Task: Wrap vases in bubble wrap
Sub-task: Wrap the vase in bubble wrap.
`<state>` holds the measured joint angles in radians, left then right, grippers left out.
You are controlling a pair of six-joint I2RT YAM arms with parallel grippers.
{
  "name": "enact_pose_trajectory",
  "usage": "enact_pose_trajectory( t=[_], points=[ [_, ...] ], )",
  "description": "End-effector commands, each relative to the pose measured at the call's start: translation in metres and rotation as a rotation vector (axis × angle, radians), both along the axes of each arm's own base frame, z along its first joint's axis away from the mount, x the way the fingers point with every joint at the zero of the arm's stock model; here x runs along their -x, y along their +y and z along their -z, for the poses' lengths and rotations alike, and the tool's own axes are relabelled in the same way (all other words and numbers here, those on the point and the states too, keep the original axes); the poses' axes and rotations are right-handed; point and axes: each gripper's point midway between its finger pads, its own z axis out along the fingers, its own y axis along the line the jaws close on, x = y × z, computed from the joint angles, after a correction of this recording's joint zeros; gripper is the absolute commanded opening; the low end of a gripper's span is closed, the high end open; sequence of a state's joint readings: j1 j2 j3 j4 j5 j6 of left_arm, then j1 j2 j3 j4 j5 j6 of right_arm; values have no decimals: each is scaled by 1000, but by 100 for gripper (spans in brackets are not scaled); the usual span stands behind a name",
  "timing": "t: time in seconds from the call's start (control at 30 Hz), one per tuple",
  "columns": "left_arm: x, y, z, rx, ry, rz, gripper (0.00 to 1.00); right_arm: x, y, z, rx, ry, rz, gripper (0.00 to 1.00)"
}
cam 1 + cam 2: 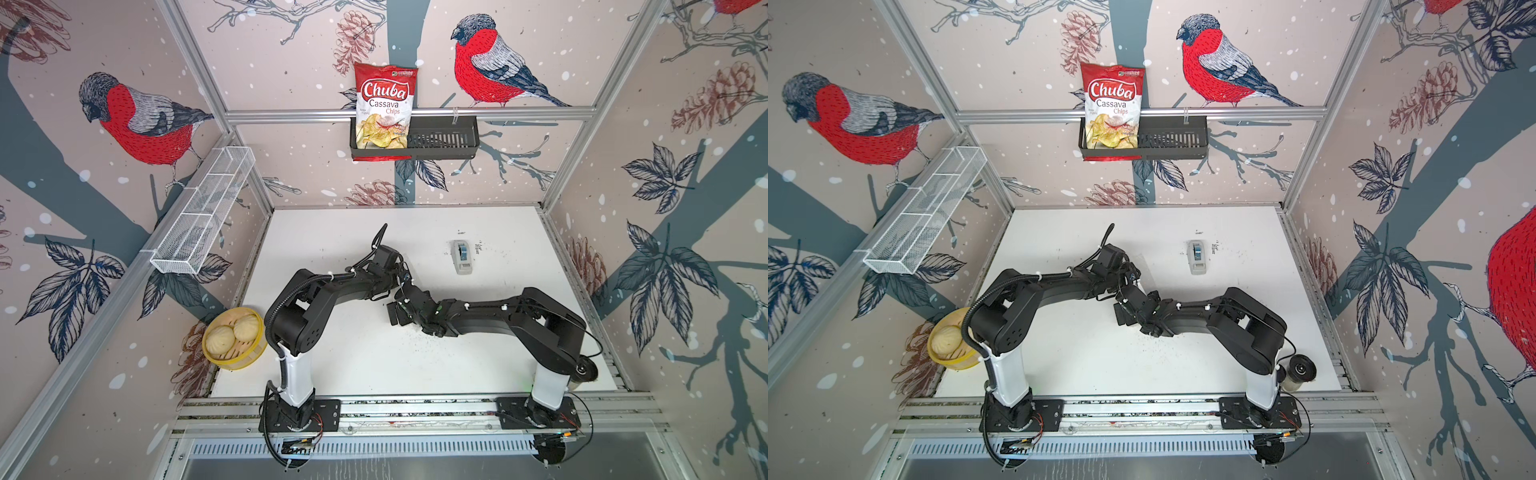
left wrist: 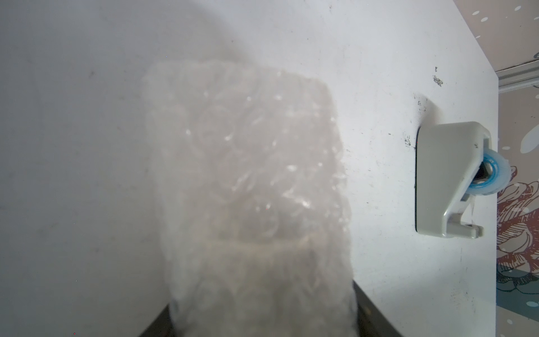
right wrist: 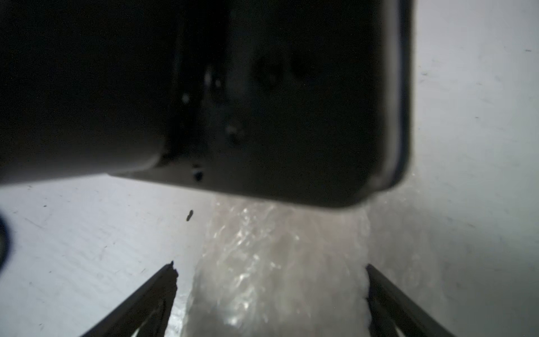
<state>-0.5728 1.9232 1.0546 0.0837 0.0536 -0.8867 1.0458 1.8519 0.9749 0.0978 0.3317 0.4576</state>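
Bubble wrap roll pinched in left jaws, right jaws spread astride it: wrapping looks nearly done, taping probably next.

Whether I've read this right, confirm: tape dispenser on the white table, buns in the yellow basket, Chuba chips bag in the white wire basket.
Wrong basket. Both top views show the Chuba chips bag in the black basket on the back rail, not the white wire basket. Tape dispenser and buns are as stated.
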Motion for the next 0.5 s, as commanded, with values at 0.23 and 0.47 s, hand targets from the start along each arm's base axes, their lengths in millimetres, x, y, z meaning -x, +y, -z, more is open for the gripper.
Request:
enact_pose_trajectory(
  t=[0.23, 0.47],
  points=[
    [46, 36, 44, -137, 254, -44, 65, -7, 1, 2, 51, -21, -6, 68],
    [35, 47, 23, -94, 226, -79, 85, -2, 0, 1, -13, 37, -63, 61]
  ],
)
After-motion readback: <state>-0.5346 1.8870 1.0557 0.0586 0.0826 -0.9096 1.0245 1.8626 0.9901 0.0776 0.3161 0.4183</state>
